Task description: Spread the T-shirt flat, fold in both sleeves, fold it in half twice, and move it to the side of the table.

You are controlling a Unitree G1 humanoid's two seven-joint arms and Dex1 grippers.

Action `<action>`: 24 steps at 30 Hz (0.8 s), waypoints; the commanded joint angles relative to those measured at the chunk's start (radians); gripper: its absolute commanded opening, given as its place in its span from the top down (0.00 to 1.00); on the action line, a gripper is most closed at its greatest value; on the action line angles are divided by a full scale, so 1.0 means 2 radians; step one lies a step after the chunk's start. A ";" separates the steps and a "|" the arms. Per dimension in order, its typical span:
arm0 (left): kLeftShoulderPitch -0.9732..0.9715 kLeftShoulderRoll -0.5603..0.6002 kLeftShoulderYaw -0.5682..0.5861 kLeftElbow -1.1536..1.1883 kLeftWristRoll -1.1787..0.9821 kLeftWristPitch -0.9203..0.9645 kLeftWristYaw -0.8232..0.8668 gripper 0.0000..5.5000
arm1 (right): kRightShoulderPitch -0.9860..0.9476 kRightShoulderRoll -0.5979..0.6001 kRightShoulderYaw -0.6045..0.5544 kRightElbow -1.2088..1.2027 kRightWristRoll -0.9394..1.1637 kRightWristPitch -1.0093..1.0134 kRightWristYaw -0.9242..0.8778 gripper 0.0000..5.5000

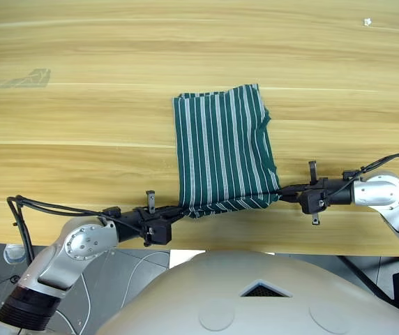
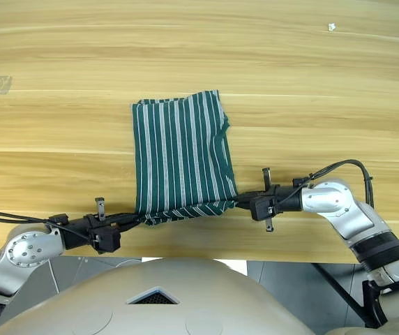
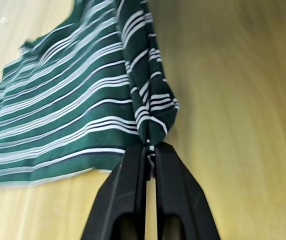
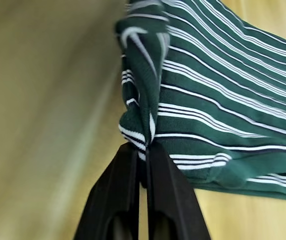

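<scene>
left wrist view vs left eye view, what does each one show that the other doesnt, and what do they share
Left wrist view: a close look at the left tool, its two black fingers pressed together on a bunched corner of the dark green, white-striped T-shirt. Left eye view: the shirt's whole outline, with the right tool pinching its other near corner, and a faint grey patch far to the left on the tabletop. Both share the shirt, the left tool gripping it, and the light wooden table.
</scene>
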 commanded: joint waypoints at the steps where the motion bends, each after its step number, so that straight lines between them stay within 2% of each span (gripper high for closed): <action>1: 0.030 0.043 0.033 -0.094 -0.105 0.081 -0.054 0.99 | 0.016 -0.027 -0.032 -0.070 0.070 0.084 0.040 1.00; 5: 0.112 0.096 0.093 -0.146 -0.134 0.113 -0.119 0.99 | 0.047 -0.050 -0.075 -0.133 0.132 0.144 0.065 1.00; 9: 0.188 0.094 0.166 -0.190 -0.179 0.135 -0.164 0.99 | 0.093 -0.071 -0.113 -0.175 0.147 0.168 0.079 1.00; 11: 0.188 0.092 0.181 -0.189 -0.183 0.143 -0.176 0.99 | 0.111 -0.075 -0.135 -0.192 0.163 0.180 0.084 1.00; 17: 0.103 0.079 0.178 -0.149 -0.201 0.164 -0.179 0.99 | 0.107 -0.055 -0.162 -0.188 0.150 0.196 0.095 1.00; 20: 0.001 0.059 0.159 -0.111 -0.220 0.189 -0.157 0.99 | 0.045 -0.012 -0.146 -0.156 0.118 0.197 0.088 1.00; 24: -0.107 0.041 0.115 -0.046 -0.186 0.211 -0.140 0.99 | -0.055 0.056 -0.122 -0.072 0.056 0.181 0.071 1.00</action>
